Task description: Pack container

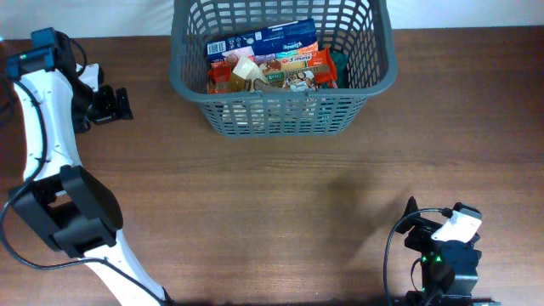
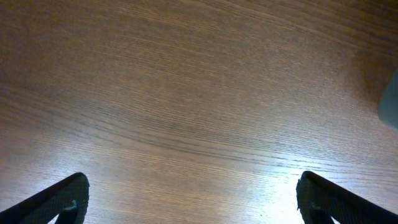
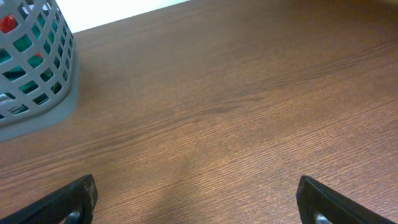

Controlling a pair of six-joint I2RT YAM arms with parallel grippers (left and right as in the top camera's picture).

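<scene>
The container [image 1: 187,83], a dark grey lattice basket, stands at the table's far middle and holds several food packets [image 1: 270,58], among them a blue one and a red one. Part of its wall shows at the upper left of the right wrist view [image 3: 59,99]. My left gripper [image 1: 117,104] is open and empty at the far left, left of the basket; its wrist view [image 2: 193,202] shows bare wood between the fingers. My right gripper [image 1: 410,219] is open and empty near the front right edge, with bare wood between its fingers [image 3: 196,202].
The wooden table [image 1: 280,195] stretches between the basket and my arms. The left arm's white links and black base [image 1: 72,212] stand at the front left. A pale edge of something shows at the right of the left wrist view [image 2: 392,106].
</scene>
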